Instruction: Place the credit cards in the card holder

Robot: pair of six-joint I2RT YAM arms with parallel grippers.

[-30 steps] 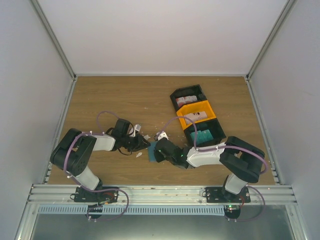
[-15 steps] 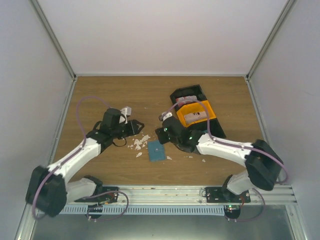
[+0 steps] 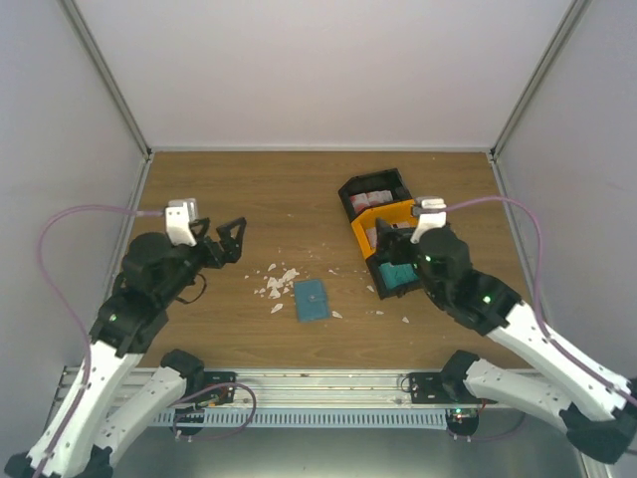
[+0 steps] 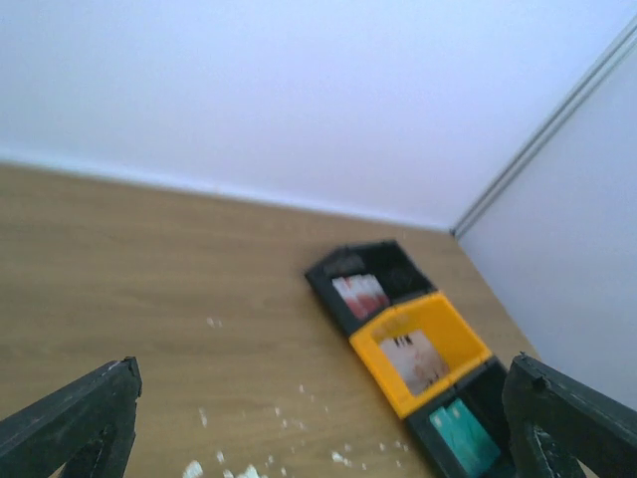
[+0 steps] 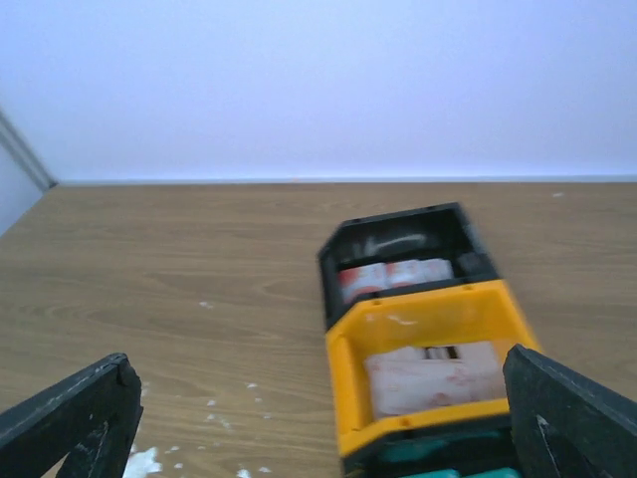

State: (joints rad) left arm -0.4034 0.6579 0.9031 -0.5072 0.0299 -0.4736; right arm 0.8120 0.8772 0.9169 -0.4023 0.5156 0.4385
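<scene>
Right, both wide apart, gripping nothing: left pincer [image 3: 227, 242] up over the left of the worktop [image 3: 249, 189], right pincer [image 5: 318, 398] up by the bins. Flat mid-worktop lies the card holder [image 3: 312, 299], white scraps [image 3: 276, 284] just beside it. The credit cards [image 5: 389, 276] sit in the black bin [image 5: 393, 217]; more are in the orange bin [image 5: 428, 317].

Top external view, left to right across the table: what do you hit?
left gripper → white scraps → card holder → row of bins. The right gripper overlaps the bins, so it is left out.
</scene>
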